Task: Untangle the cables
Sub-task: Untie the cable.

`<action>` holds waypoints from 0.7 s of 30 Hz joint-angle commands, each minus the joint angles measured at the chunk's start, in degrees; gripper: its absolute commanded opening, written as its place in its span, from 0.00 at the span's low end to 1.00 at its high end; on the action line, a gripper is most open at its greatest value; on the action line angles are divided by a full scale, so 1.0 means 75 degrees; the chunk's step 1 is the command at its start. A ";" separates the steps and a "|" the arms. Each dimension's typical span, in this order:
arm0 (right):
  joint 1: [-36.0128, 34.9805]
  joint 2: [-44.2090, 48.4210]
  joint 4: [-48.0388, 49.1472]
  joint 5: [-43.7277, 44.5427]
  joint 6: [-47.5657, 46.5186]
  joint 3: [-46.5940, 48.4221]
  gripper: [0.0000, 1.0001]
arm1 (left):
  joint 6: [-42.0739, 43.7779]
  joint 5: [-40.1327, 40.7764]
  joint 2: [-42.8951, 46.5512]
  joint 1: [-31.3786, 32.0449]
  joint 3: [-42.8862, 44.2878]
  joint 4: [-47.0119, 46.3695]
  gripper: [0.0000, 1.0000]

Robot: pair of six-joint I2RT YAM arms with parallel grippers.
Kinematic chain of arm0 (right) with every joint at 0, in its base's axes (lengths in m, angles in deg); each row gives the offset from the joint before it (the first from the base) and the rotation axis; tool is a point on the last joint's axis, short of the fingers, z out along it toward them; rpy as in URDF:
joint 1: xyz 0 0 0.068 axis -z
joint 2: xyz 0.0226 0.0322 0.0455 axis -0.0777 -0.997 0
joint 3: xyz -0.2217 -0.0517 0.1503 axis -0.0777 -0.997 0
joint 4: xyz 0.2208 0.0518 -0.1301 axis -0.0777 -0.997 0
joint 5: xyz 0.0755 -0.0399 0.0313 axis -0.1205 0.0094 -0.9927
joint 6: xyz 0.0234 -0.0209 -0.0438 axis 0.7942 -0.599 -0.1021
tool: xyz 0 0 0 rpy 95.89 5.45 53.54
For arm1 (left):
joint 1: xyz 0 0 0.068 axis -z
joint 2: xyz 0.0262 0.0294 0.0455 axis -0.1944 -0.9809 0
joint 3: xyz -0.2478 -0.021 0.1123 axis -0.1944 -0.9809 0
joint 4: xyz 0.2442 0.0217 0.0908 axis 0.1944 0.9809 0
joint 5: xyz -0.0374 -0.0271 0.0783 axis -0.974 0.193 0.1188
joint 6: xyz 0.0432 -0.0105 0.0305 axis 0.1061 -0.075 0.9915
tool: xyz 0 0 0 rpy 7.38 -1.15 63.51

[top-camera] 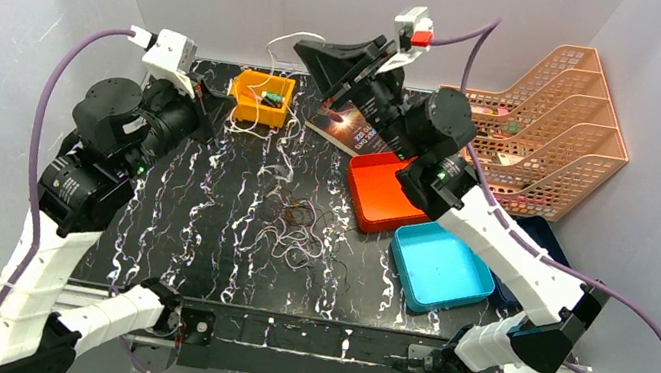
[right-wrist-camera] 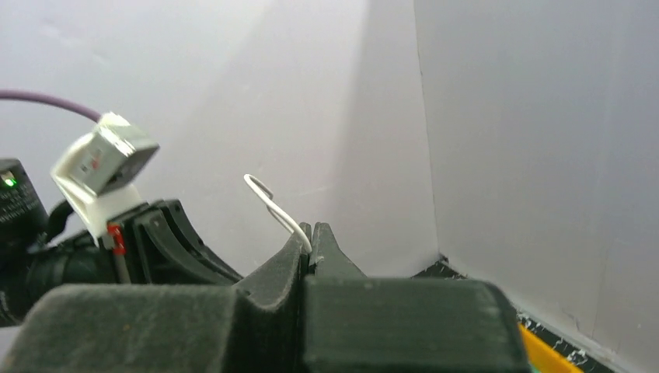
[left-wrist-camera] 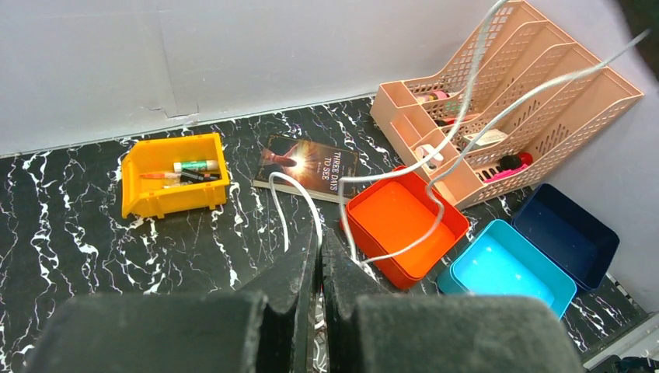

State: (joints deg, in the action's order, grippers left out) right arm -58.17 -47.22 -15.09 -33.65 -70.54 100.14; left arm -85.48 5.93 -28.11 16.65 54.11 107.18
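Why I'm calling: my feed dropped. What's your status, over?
Left gripper shut on whitish cable. Right gripper shut on same cable, raised. Dark cables tangled on table. Orange tray near them.

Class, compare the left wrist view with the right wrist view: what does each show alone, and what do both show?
Left wrist only: the book, orange tray, blue tray and peach rack. Right wrist only: the left arm's white camera box. Both: the whitish cable pinched in that camera's own shut gripper, the left gripper and the right gripper.
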 commanded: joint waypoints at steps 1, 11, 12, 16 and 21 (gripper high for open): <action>-0.0022 -0.0189 -0.0607 0.0013 -0.0648 0.1239 0.00 | 0.0035 0.0037 0.0047 -0.0035 0.0042 -0.0176 0.00; -0.0022 -0.0103 -0.0583 0.0651 -0.1402 0.0897 0.00 | -0.0093 -0.0152 0.0149 -0.0040 -0.0411 -0.0440 0.00; -0.0022 -0.0109 -0.0612 0.0636 -0.1523 0.1038 0.00 | -0.0099 -0.0180 0.0148 -0.0035 -0.0423 -0.0448 0.00; -0.0019 -0.0191 -0.1112 0.0606 -0.2143 0.1961 0.00 | -0.0139 -0.0419 0.0069 -0.0035 -0.0501 -0.0563 0.00; -0.0022 0.0080 -0.1197 0.0704 -0.2516 0.2079 0.00 | -0.0308 -0.1337 -0.0057 -0.0035 -0.0839 -0.1006 0.03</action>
State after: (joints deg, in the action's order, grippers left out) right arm -58.17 -50.08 -26.02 -29.57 -85.25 112.08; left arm -86.55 2.50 -28.31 16.65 49.98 103.70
